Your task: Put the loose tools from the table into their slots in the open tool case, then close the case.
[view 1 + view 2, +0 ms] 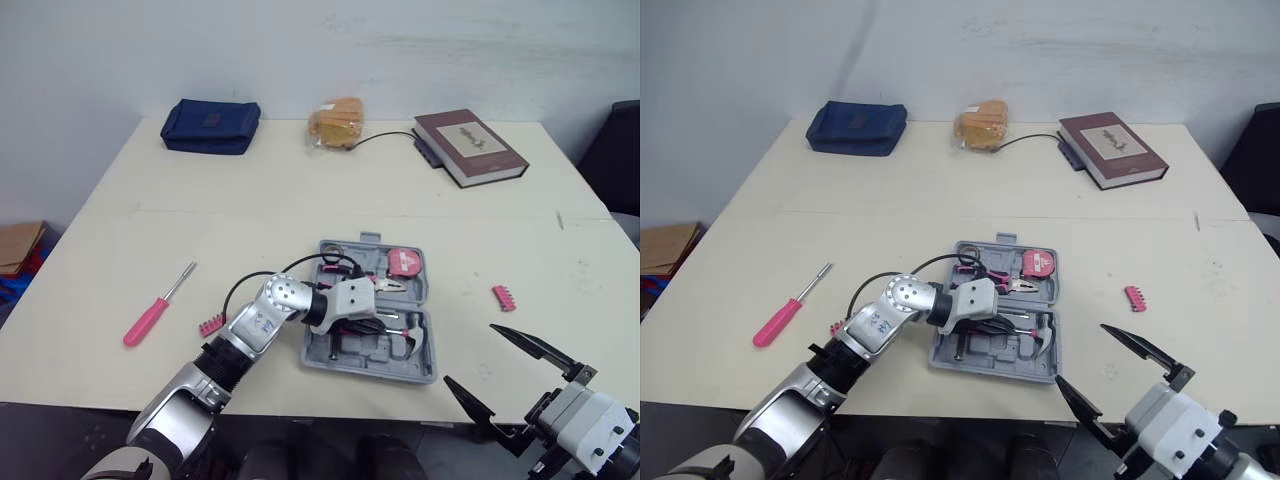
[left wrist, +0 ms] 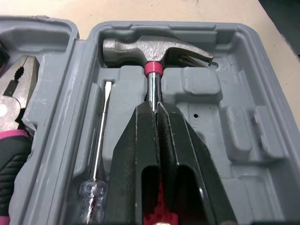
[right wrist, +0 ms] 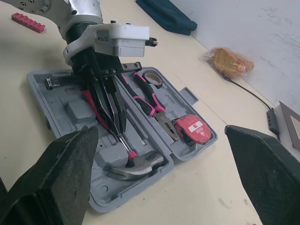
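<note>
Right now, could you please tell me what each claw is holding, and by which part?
The left claw grips the hammer by its metal shaft; the right claw holds nothing.

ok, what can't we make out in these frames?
Handle of the hammer: left wrist view, covered by the left gripper shut on its shaft; seating unclear.
Handle of the clear-handled screwdriver: same view, cut off by the frame edge.
Title on the book: eye views, too small to read.
</note>
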You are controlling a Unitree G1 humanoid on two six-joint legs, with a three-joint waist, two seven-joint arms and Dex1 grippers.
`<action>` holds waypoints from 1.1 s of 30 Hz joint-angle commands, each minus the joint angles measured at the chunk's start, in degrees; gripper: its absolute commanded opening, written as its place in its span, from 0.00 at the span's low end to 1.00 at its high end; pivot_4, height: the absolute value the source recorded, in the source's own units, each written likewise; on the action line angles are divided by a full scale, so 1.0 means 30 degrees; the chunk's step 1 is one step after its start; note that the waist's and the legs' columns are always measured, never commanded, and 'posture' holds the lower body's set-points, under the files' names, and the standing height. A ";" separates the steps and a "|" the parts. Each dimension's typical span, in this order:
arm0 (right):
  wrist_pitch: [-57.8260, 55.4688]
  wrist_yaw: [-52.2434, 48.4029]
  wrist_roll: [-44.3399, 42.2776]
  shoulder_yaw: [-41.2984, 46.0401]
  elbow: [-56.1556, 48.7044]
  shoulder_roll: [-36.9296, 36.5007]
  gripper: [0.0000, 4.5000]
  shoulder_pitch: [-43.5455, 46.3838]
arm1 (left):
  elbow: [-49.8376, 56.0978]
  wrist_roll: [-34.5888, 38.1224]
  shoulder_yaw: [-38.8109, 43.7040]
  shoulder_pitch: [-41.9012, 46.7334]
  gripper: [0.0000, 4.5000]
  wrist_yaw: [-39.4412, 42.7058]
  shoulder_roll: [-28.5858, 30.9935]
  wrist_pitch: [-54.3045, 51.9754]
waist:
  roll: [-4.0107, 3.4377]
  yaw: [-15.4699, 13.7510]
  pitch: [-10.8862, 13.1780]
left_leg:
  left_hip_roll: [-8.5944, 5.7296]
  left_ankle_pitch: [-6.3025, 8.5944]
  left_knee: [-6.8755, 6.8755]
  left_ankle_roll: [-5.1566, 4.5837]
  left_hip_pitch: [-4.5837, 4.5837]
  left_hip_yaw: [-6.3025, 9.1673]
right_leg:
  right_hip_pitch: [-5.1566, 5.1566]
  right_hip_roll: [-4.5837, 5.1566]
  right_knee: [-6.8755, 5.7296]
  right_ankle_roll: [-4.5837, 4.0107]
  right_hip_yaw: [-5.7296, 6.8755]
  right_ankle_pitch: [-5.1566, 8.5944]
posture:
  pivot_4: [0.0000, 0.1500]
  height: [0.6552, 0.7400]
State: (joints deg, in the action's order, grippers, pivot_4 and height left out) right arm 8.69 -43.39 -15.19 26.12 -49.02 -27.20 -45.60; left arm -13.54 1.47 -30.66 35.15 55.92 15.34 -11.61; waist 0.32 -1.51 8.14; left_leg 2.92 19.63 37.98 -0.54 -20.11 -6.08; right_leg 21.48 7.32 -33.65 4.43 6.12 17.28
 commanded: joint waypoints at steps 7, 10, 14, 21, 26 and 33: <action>0.0980 -0.0800 -0.1551 0.3283 0.0719 -0.0133 1.00 -0.1061 | 0.0519 0.5918 0.5066 -0.0696 0.02 0.4830 0.0388 0.4209 | -0.0019 0.0014 0.0271 | -0.0051 -0.0120 0.0012 -0.0087 -0.0250 -0.0050 | 0.0372 0.0014 -0.0226 0.0281 0.0004 -0.0177 | 1.00 1.00; 0.1701 -0.1618 -0.2641 0.6001 0.1980 -0.0621 1.00 -0.1284 | 0.0722 0.6942 0.7300 -0.0406 0.19 0.4927 0.2034 0.3602 | -0.0020 -0.0014 0.0384 | -0.0073 -0.0129 0.0033 -0.0061 -0.0395 -0.0056 | 0.0530 -0.0055 -0.0287 0.0276 0.0037 -0.0171 | 1.00 1.00; 0.2117 -0.2908 -0.4003 0.8530 0.3480 -0.1217 1.00 -0.1678 | 0.0069 0.6883 0.9164 -0.0571 0.57 0.4376 0.4034 0.3045 | -0.0044 0.0021 0.0460 | -0.0062 -0.0111 0.0027 -0.0091 -0.0358 -0.0142 | 0.0528 -0.0194 -0.0257 0.0314 0.0083 -0.0182 | 1.00 1.00; 0.3544 -0.4812 -0.4968 1.0967 0.8508 -0.1663 1.00 -0.1455 | -0.7532 0.5180 1.3343 0.0214 0.98 0.2068 0.9049 0.7201 | 0.0111 0.0129 0.0678 | -0.0020 -0.0088 0.0017 -0.0098 -0.0374 -0.0193 | 0.0616 -0.0212 -0.0272 0.0318 0.0019 -0.0217 | 1.00 1.00; 0.6075 -0.5260 -0.4058 1.1228 1.3310 -0.1359 1.00 -0.0675 | -1.1950 0.5006 1.6059 -0.0455 0.98 -0.0034 1.2308 0.8636 | 0.0102 0.0097 0.0692 | -0.0025 -0.0064 0.0008 -0.0084 -0.0377 -0.0253 | 0.0646 -0.0185 -0.0266 0.0328 -0.0010 -0.0221 | 1.00 1.00; 0.9353 -0.4490 -0.3269 1.1509 1.8415 -0.1127 1.00 -0.0355 | -1.5550 0.5048 1.8321 -0.3391 0.98 -0.1859 1.5031 0.9122 | 0.0067 0.0167 0.0711 | -0.0031 -0.0037 -0.0012 -0.0066 -0.0335 -0.0342 | 0.0669 -0.0074 -0.0291 0.0339 -0.0011 -0.0219 | 1.00 1.00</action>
State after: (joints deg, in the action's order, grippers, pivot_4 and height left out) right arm 34.24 -57.92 -24.64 58.01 3.94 -30.96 -46.19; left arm -58.98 16.33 22.10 25.97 51.62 58.53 14.78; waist 0.52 -1.01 10.28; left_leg 2.82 19.55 37.94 -0.76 -21.10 -7.10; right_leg 23.50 7.34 -34.59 5.45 6.11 16.62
